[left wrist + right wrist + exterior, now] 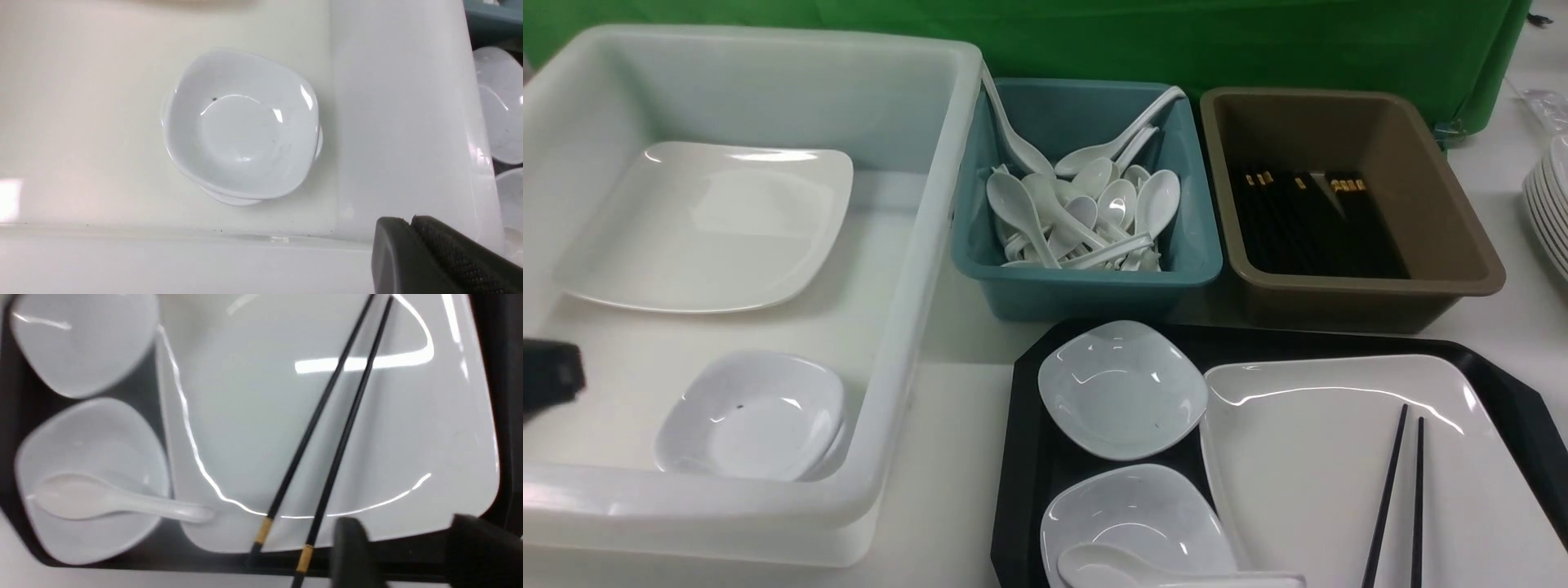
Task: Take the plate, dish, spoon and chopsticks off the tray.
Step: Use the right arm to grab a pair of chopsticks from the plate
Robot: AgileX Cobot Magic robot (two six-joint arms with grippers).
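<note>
Now, your right gripper hangs with its two dark fingers spread apart and nothing between them, well above the near edge of the large glossy white rounded-square plate. Just beside one finger, but apart from it, lie the gold-banded ends of the pair of long, thin black chopsticks. Neither stick sits inside the gap yet. The chopsticks lie side by side across the plate, and their banded ends run past its edge over the raised rim of the black rectangular plastic tray.

Expect them to be light, stiff and smooth, and likely to roll or skid on the glazed plate. I'd take both sticks together at those overhanging ends, where your fingers can get under them.

Farther off on the tray, the white glossy soup spoon rests in a small white bowl-like dish, its handle pointing toward the plate. Your left gripper is closed on nothing, by the large translucent white bin, well apart from the tray.
</note>
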